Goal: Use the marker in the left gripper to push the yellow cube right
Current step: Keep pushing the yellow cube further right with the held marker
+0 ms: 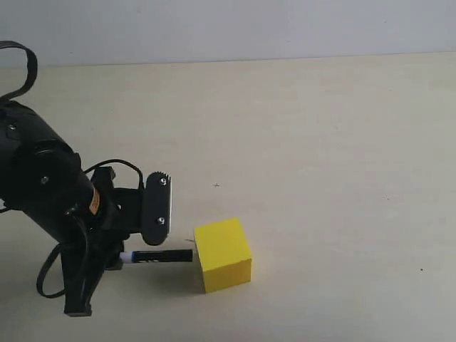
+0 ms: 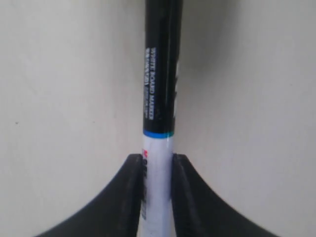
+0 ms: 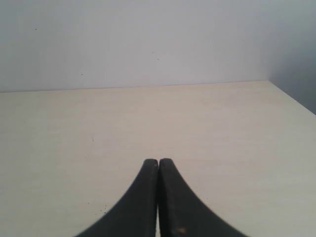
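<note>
The yellow cube (image 1: 223,254) sits on the pale table at the lower middle of the exterior view. My left gripper (image 1: 142,246) is just to its left, low over the table, shut on the marker (image 1: 158,256). The marker lies level and its black end touches or nearly touches the cube's left face. In the left wrist view the marker (image 2: 159,123) runs straight out from between the two black fingers (image 2: 129,197), which grip its white barrel; the cube is out of view there. My right gripper (image 3: 158,163) is shut on nothing, and is out of the exterior view.
The pale wooden table (image 1: 320,157) stretches to the right of the cube and behind it, up to a light grey wall (image 1: 228,28). The black left arm (image 1: 43,192) reaches in from the left edge. The table's far right corner (image 3: 269,83) shows in the right wrist view.
</note>
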